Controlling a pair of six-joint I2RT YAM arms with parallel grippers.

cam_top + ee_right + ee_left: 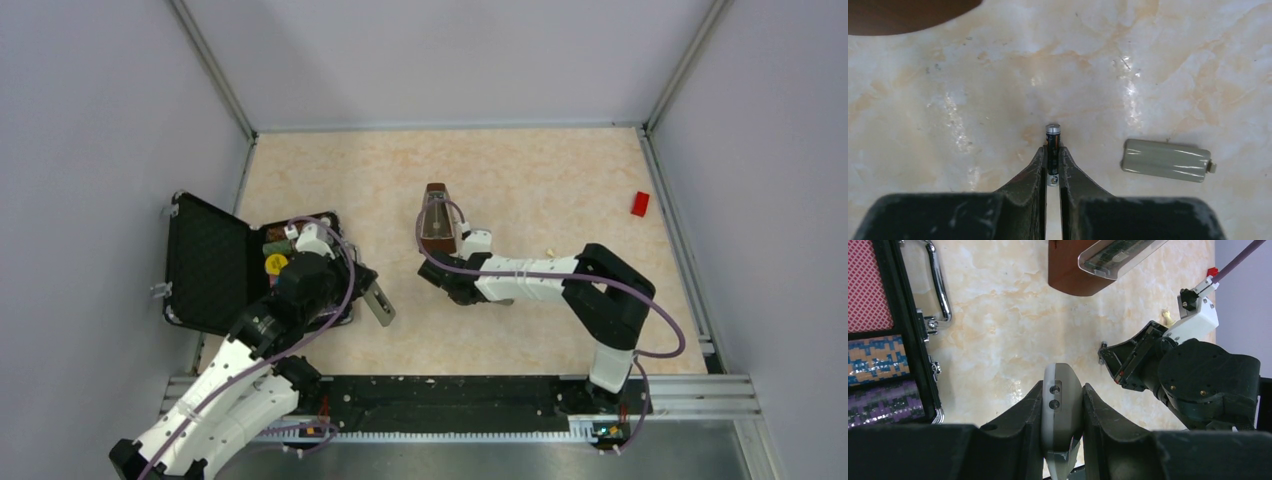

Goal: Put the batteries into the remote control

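On table (998,75), centre: one battery (1053,134), lying flat, long axis pointing straight ahead, pinched at its near end by closed right tool (1053,150); remote control (1063,405), clamped edge-on in left tool (1062,389), waits nearby to its left.

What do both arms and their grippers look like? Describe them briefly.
The left arm and right arm have white shells and black joints, each trailed by a purple cable. The left gripper and right gripper have tapered black fingers.
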